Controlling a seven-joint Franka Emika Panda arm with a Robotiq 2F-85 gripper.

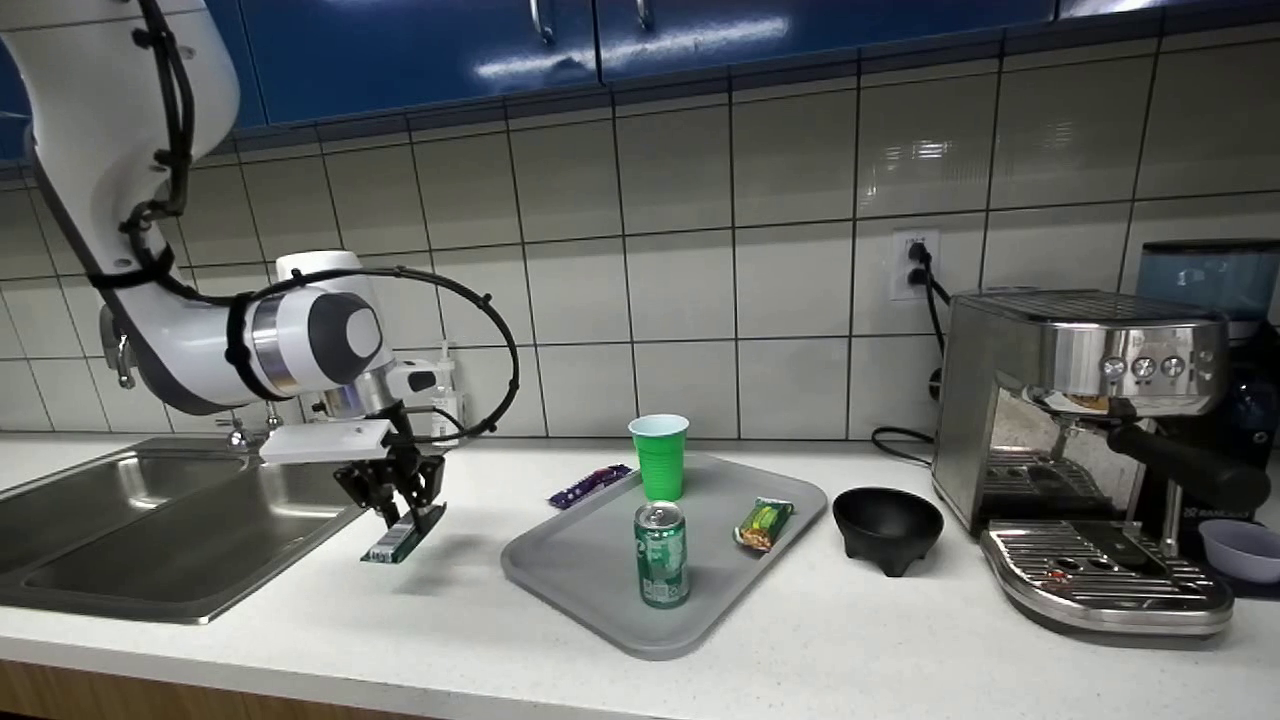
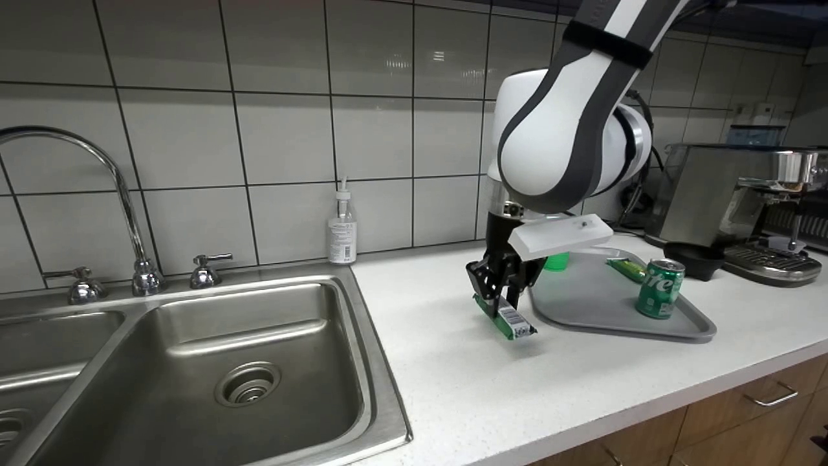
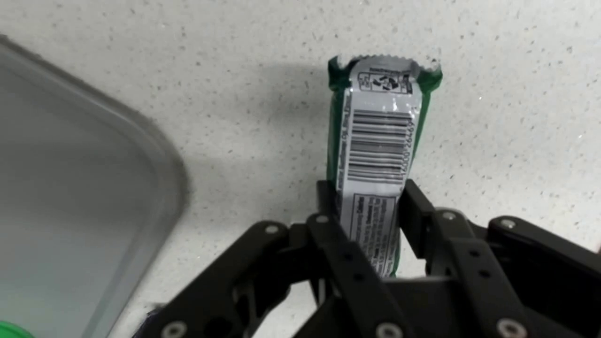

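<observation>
A green-wrapped snack bar lies between the two finger pads in the wrist view, its silver barcode side facing the camera. My gripper is shut on the bar's sides, with one end sticking out well beyond the fingertips. In both exterior views the bar is held slightly above the white counter, and a shadow falls beneath it. It hangs tilted under the gripper, between the sink and the grey tray.
On the tray stand a green can and a green cup; a yellow-green snack lies there too. A purple wrapper lies by its edge. Beyond are a black bowl and coffee machine. Opposite: sink, soap bottle.
</observation>
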